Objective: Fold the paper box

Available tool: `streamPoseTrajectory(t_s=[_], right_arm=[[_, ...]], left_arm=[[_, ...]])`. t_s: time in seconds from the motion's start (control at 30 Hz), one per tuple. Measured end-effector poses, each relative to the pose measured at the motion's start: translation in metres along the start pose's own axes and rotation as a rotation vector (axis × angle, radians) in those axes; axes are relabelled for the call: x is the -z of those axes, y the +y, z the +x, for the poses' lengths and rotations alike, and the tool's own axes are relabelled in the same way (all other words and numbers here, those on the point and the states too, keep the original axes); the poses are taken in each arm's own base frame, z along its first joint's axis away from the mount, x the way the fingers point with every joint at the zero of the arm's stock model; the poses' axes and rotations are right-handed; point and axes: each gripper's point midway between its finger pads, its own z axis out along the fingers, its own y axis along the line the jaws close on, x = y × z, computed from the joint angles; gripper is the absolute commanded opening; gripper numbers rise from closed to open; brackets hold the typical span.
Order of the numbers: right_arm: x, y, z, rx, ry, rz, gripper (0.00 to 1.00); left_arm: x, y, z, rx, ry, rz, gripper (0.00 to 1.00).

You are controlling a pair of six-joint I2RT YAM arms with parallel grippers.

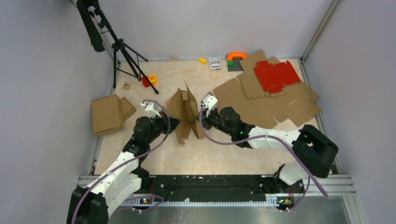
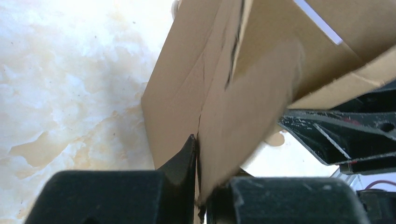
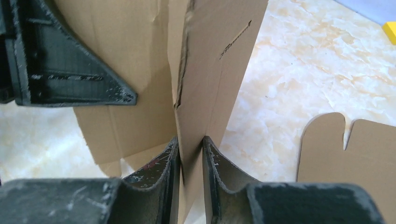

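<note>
The box (image 1: 186,112) was held upright, partly folded, near the middle of the table (image 1: 210,156), well apart from every edge. The left gripper (image 2: 200,156) was clamped on a panel at its left side, the cardboard pinched between the fingers. The right gripper (image 3: 190,140) was closed on a panel at its right side. Flat brown sheets (image 1: 280,107) were spread at the far right corner, with a red sheet (image 1: 275,74) laid on them. A folded carton (image 1: 107,114) was seen at the left edge.

plain brown paper box (image 1: 184,112); bright red sheet (image 1: 275,74); cream marbled table (image 1: 205,156)
</note>
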Motion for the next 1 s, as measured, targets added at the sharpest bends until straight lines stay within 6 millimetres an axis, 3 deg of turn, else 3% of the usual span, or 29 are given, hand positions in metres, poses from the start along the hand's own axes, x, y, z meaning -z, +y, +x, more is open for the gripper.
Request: streamPoseTrajectory(t_s=[0.13,0.5,0.83,1.0], right_arm=[[0.003,0.01,0.009,0.089,-0.035,0.02,0.07],[-0.004,0.001,0.019,0.093,-0.053,0.065,0.12],[0.001,-0.005,0.029,0.074,-0.041,0.099,0.18],[0.001,-0.006,0.029,0.073,-0.04,0.108,0.19]], left_arm=[[0.001,0.004,0.008,-0.057,-0.012,0.021,0.08],[-0.01,0.006,0.018,-0.157,0.012,0.039,0.14],[-0.013,0.006,0.023,-0.199,0.073,0.019,0.41],[-0.016,0.01,0.016,-0.186,0.076,-0.035,0.46]])
